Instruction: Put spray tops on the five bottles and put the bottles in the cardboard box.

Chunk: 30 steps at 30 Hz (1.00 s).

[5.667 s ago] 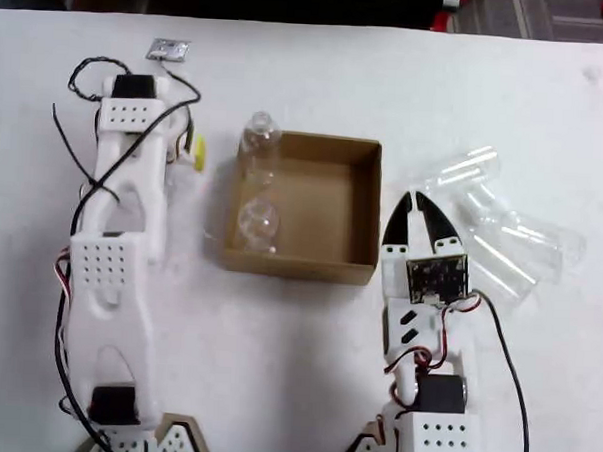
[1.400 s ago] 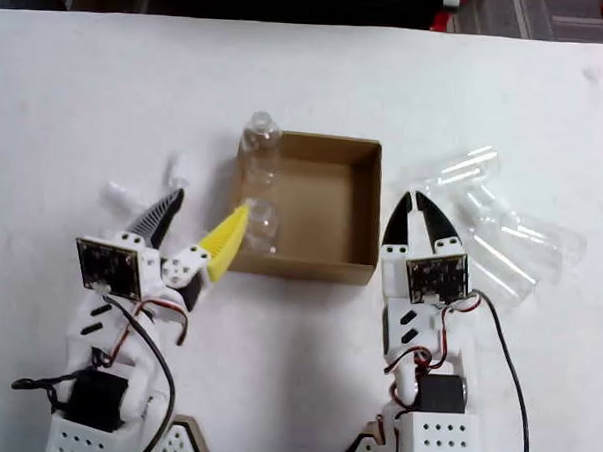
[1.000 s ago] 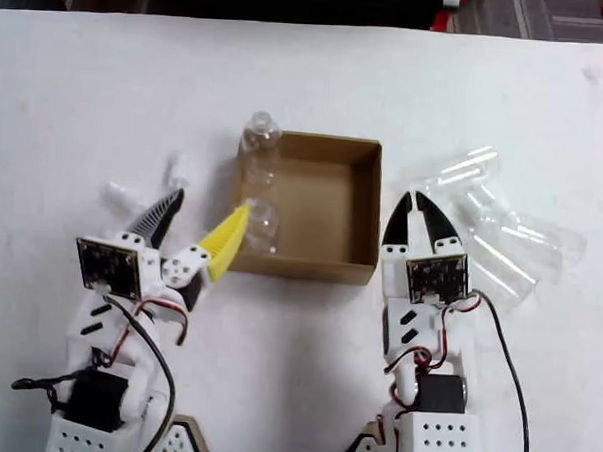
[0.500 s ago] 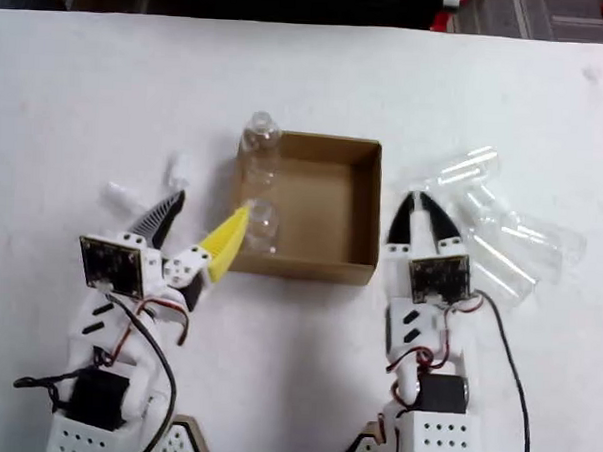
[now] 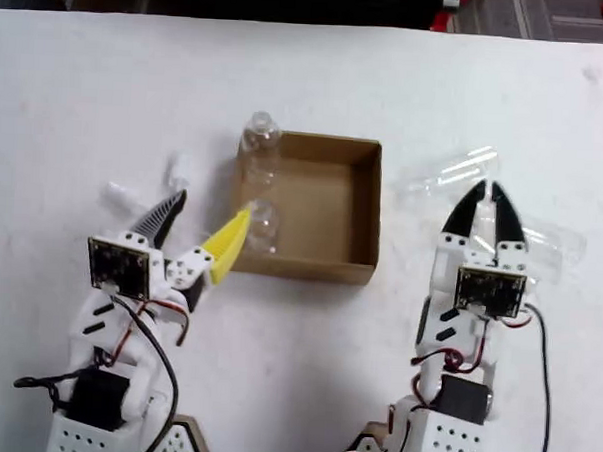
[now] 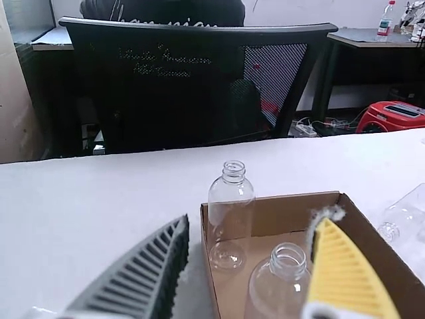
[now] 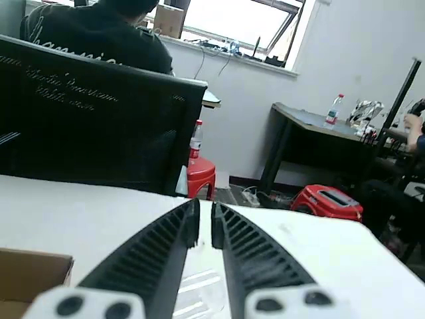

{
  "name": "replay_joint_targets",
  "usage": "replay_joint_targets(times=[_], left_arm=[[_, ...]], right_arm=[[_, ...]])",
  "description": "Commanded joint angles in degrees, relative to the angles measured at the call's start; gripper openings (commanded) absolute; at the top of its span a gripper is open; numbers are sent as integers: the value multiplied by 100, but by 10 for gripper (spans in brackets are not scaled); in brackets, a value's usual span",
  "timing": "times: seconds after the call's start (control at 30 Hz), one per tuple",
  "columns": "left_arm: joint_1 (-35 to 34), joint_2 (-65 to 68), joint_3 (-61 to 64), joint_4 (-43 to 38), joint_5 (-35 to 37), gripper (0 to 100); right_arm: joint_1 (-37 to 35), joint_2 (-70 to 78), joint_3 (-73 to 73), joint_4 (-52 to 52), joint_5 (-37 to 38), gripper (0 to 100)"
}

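We count two uncapped bottles standing in the cardboard box; other bottles lie toward the right edge of the table. Our left gripper gapes empty; our right gripper is closed on nothing.

A black mesh chair stood behind the white table; daylight came through a window near a dark desk.

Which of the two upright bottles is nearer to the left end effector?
The bottle by its yellow finger; the other bottle stands farther back.
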Motion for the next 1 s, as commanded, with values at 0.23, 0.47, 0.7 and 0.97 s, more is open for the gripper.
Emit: replay_joint_targets(times=[0.23, 0.47, 0.7, 0.97], left_arm=[[22, -84, -26, -176, -62, 278], [13, -84, -26, -176, -62, 278], [13, -84, -35, -193, -62, 278], [13, -84, -44, -193, -62, 278]], right_arm=[[-75, 2730, -3851, 2211, 1284, 18], [-312, 5262, -5108, 3020, 3218, 18], [-330, 6818, -5714, 3134, 3499, 18], [-409, 8233, -7077, 4022, 4123, 16]])
